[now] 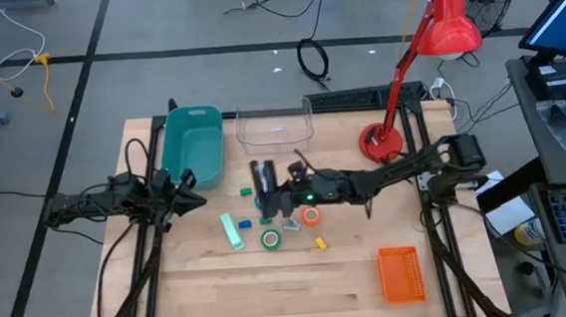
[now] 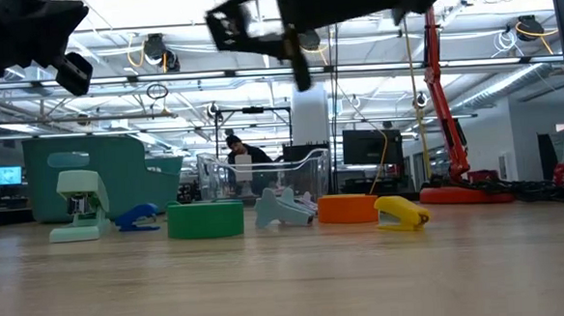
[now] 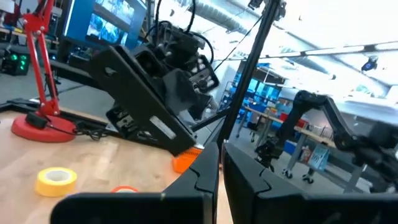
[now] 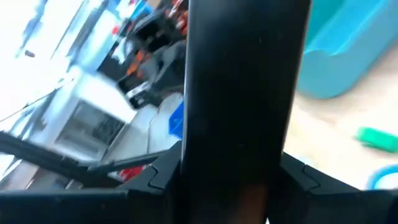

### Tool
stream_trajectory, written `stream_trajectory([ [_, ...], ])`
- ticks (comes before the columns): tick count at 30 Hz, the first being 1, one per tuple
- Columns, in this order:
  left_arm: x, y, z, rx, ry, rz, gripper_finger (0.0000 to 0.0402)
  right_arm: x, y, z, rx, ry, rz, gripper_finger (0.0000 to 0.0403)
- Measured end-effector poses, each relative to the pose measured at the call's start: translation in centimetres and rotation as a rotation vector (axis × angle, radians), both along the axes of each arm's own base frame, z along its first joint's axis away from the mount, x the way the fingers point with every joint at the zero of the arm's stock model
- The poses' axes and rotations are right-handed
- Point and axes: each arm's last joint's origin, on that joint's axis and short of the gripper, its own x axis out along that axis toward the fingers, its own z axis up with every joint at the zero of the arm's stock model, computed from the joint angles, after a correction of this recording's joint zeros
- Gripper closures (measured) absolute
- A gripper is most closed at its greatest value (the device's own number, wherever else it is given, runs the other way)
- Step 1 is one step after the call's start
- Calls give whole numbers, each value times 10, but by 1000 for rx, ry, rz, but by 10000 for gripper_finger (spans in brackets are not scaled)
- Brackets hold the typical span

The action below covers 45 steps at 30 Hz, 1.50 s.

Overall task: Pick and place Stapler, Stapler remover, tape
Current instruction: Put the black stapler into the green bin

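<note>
Holding a black stapler [image 1: 262,176] clamped in the right gripper [image 1: 268,191], you look to be in the carry step, lifted above the table [image 1: 213,293] near the middle of the clutter. Next you need to swing it toward a container, I judge the teal bin [image 1: 193,143] or the clear tray [image 1: 274,126], both close behind it. Below sit the green tape roll [image 1: 271,239], orange tape roll [image 1: 311,215], a mint stapler [image 1: 232,231] and a yellow stapler, so keep your height. The left gripper [image 3: 219,163] waits at the left edge with its fingers nearly together on nothing. The red lamp [image 1: 426,59] stands well right.
</note>
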Motion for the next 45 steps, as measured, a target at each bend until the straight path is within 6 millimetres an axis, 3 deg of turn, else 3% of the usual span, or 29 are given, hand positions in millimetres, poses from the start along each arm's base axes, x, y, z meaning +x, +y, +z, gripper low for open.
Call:
stream_trajectory([
  [4,0,0,1,-24,-11,7,378,30,-2,12,-51,-7,76,255],
  [8,0,1,2,-36,-15,17,378,46,-10,21,-90,6,88,255],
  [20,0,1,2,-48,-8,25,378,51,-19,29,-77,-14,87,255],
  [27,0,3,2,-137,4,66,378,82,-14,36,-125,-47,150,255],
  [33,0,4,2,-207,10,86,372,89,-13,30,-128,25,176,255],
  [37,0,5,2,-271,16,99,331,89,-14,32,-131,15,173,255],
  [45,-2,6,9,-360,-59,129,190,89,-20,31,-126,27,120,255],
])
